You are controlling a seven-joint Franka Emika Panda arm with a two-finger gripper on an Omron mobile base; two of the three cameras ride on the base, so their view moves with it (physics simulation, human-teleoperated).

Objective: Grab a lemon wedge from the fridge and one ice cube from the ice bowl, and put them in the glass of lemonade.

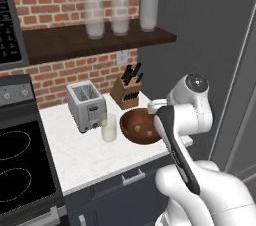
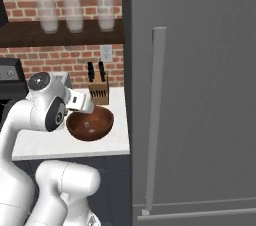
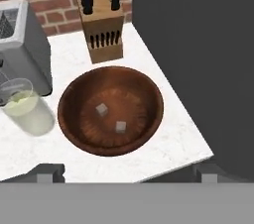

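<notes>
**Mia:** What is on the far left?

**Ben:** A black stove top. Next to it the white counter starts. A silver toaster stands on it near the brick wall.

**Mia:** And then?

**Ben:** Just in front of the toaster, a bit to its right, is the glass of lemonade. It is short and clear with pale yellow drink in it. In the hand view there is something pale yellow at the top of the drink, but I cannot tell what it is.

**Mia:** What comes after the glass?

**Ben:** The ice bowl. It is big, round and brown, and it sits just beside the glass. Two small white cubes lie in it. One ice cube is near the middle, and the other cube is a little lower and to the right. They are near each other but not touching.

**Mia:** Where is the gripper?

**Ben:** It hangs above the bowl, looking down into it. Its two tips are far apart, one at each side of the bowl, so the jaws are wide open. They hold nothing.

**Mia:** What is behind the bowl?

**Ben:** A wooden knife block with black handles, by the wall.

**Mia:** And on the right?

**Ben:** The fridge, tall and dark grey, right next to the counter. Its door is shut, with a long silver handle.

**Mia:** Anything up high?

**Ben:** Three tall frosted glasses stand in a row on a dark shelf.
</notes>
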